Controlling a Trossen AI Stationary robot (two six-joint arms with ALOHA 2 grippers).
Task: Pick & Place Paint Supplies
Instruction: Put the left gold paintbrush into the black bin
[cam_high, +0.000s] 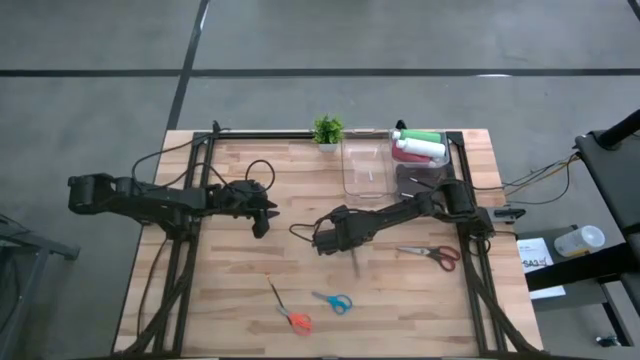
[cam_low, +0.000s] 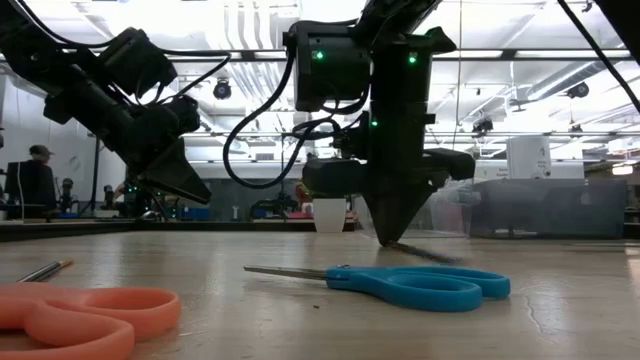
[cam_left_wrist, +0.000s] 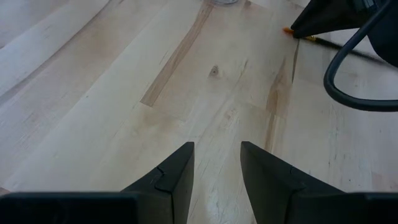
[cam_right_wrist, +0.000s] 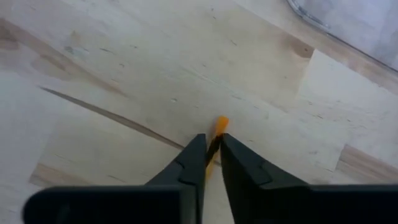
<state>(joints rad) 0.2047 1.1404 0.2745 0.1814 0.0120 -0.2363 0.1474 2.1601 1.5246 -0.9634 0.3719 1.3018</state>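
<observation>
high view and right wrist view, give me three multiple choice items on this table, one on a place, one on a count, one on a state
1. Where does the small potted plant stand?
A. at the table's far edge, beside the clear bin
B. between the two arms
C. at the near edge, by the orange scissors

2. How many pairs of scissors lie on the table?
A. one
B. two
C. three

3. What is the right gripper doing?
A. hanging wide open above the bin
B. closed on a thin brush with an orange end
C. holding a green bottle

Answers:
1 A, the high view shows the plant next to the bin at the far edge.
2 C, orange, blue and red pairs show.
3 B, the right wrist view shows the brush pinched between the fingers.
</observation>
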